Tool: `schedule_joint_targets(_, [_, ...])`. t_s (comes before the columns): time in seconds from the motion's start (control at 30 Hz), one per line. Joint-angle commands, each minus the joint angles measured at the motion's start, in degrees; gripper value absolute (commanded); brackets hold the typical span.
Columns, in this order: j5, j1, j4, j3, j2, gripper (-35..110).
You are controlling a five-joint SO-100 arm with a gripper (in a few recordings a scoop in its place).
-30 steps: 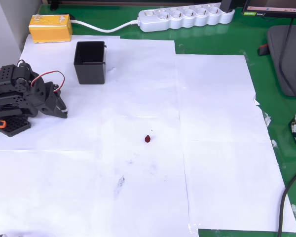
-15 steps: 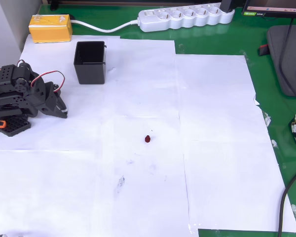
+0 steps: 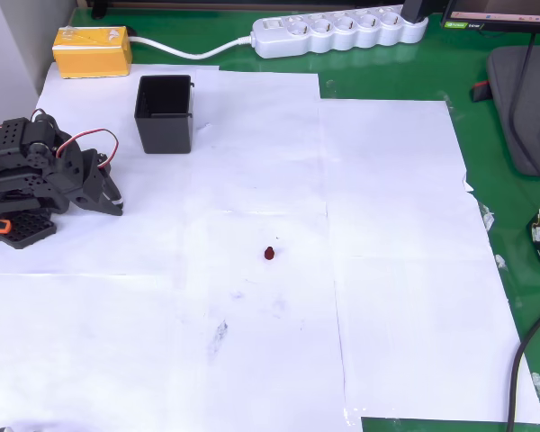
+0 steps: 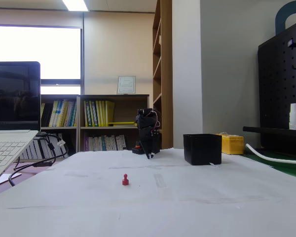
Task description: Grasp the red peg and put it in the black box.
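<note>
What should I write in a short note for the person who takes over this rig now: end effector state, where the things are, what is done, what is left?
End effector: at the left edge of the overhead view, tip low over the paper, holding nothing; open or shut cannot be told.
Red peg: standing on the white paper near the middle, apart from the arm.
Black box: upright at upper left of the overhead view, nothing seen inside.
Done: nothing.
Left: reach the peg, grasp it, carry it to the box, drop it in.
</note>
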Motion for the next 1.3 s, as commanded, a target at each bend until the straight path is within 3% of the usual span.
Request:
schedule_joint_targets(0.0, [0.0, -1.5, 5.2, -4.7, -5.7, 0])
schedule_joint_targets(0.4, [-0.9, -3.0, 5.2, -4.7, -5.4, 0])
schedule_joint_targets(0.53, [-5.7, -0.7, -5.0, -4.7, 1.6, 0])
schedule_joint_targets(0.6, [-0.7, -0.6, -12.8, -4.7, 5.7, 0])
schedule_joint_targets(0.77, [-1.4, 0.3, -32.3, -4.7, 20.7, 0])
schedule_joint_targets(0.9, [-9.5, 2.1, -53.7, -4.2, 40.5, 0])
schedule_joint_targets(1.03, [-8.5, 1.8, -80.2, -4.0, 59.4, 0])
schedule_joint_targets(1.27, [-6.6, 1.7, -114.8, -4.3, 84.0, 0])
